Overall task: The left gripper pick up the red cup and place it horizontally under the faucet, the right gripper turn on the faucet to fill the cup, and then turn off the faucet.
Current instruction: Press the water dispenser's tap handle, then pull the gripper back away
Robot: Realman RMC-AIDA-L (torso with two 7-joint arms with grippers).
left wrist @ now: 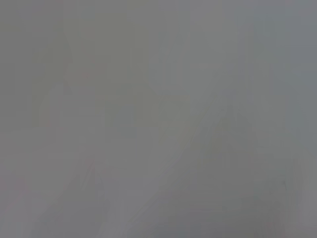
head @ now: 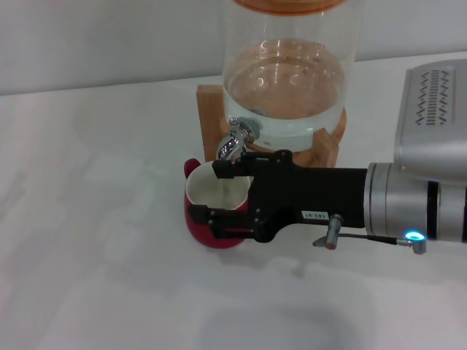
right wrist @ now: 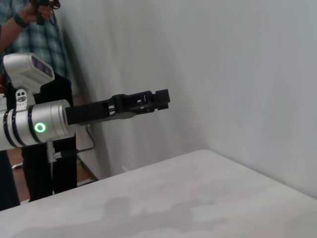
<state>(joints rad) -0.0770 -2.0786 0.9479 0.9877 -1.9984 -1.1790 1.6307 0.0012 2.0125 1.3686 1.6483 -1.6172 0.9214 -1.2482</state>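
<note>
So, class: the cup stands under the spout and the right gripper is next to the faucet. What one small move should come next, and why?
Probably ease the right gripper up and back onto the lever of the faucet. Its open fingers straddle the red cup, lower than the lever, and the cup shows only white inside, with no stream visible. The left gripper hangs in the air, well clear.

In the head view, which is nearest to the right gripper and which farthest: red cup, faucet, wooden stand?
Measured from the right gripper:
1. Red cup, directly below the fingers.
2. Faucet, just behind the upper finger; almost as close as the cup.
3. Wooden stand, farther back under the glass dispenser.
</note>
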